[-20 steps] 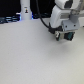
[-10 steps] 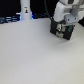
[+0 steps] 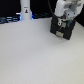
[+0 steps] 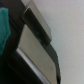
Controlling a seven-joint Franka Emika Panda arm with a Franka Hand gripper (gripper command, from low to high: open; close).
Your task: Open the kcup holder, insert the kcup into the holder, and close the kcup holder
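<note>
From my remote seat, the arm (image 3: 64, 9) shows as white, rounded casing segments with darker grey seams between them. Below, the end effector (image 3: 62, 25) is a blurred blocky mix of black and pale grey; finer markings I cannot resolve.

Matt black casing on the kcup holder (image 3: 63, 26) — looks plastic, handle fronts pale and smooth. The table (image 3: 35, 57) — flat white, matt, faintly soft sheen.
</note>
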